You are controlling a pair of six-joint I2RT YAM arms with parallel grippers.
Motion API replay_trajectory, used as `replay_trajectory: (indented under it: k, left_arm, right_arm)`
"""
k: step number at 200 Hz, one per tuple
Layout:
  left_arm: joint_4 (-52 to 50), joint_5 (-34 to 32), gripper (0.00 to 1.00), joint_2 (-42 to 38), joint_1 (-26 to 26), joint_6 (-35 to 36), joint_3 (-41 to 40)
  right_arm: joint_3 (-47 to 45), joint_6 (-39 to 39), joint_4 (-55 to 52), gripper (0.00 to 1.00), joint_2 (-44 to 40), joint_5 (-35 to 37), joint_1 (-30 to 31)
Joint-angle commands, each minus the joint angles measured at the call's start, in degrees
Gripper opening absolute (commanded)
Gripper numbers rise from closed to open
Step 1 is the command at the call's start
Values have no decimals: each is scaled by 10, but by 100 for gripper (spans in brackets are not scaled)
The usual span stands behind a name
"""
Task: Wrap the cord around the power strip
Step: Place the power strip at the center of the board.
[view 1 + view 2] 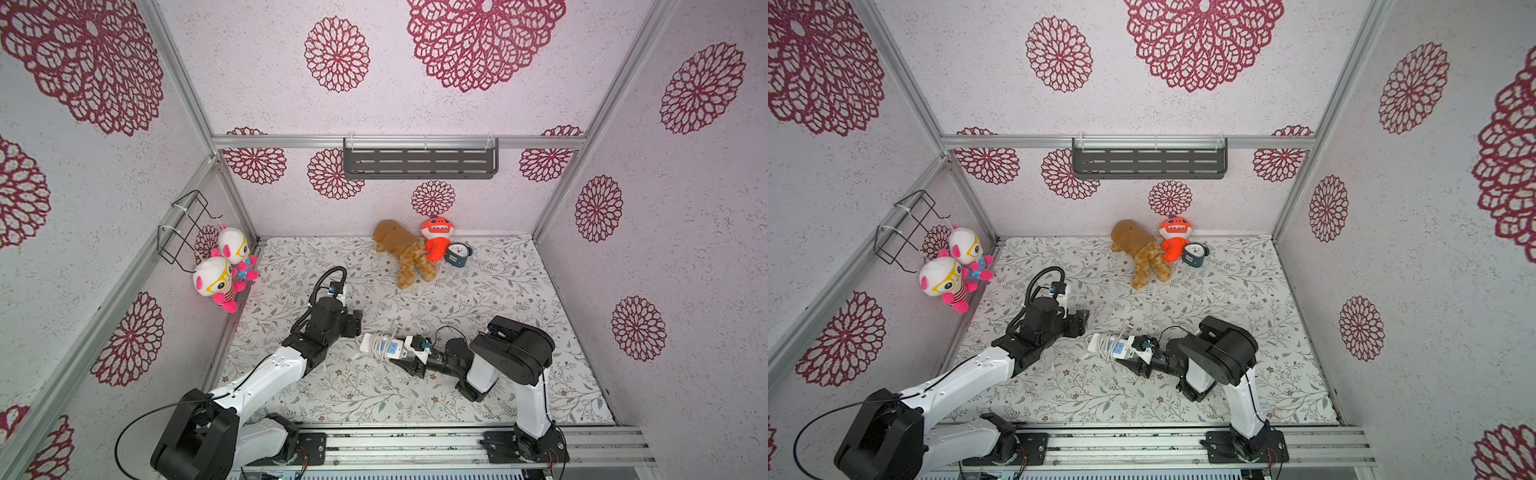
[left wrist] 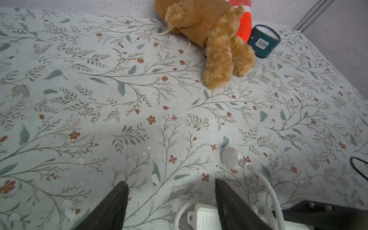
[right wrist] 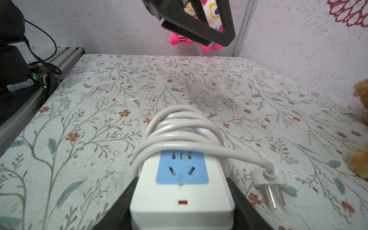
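The white power strip with light blue sockets lies on the floral table, and the white cord is looped several times around its far half. My right gripper is shut on the strip's near end, one black finger on each long side. The cord's plug rests on the table beside the strip, metal prongs showing. My left gripper is open and holds nothing. It hovers just past the strip's other end, and in a top view it sits left of the strip.
A brown plush bear, an orange plush and a small blue clock lie at the back of the table. Two pink-and-white plush toys hang by a wire basket on the left wall. A grey shelf is mounted on the back wall.
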Motion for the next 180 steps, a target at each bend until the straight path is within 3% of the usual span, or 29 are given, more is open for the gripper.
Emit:
replay_trajectory:
  k: [1, 38, 89, 105, 160, 180]
  left_arm:
    - [-27, 71, 73, 29, 2, 16, 24]
    - [-90, 113, 70, 91, -12, 25, 65]
    - [-78, 111, 69, 92, -18, 6, 52]
    - [-82, 109, 69, 96, -21, -2, 54]
    - [-140, 52, 69, 36, -26, -56, 44]
    - [-160, 46, 68, 11, -30, -83, 34]
  right_arm:
    - [-2, -13, 48, 44, 7, 23, 3]
    - [-14, -9, 48, 66, 8, 42, 4]
    - [-35, 30, 47, 82, 13, 69, 4]
    - [-41, 46, 47, 99, 9, 83, 4]
    - [-105, 98, 32, 99, -86, 139, 3]
    - [-109, 110, -86, 95, -181, 154, -2]
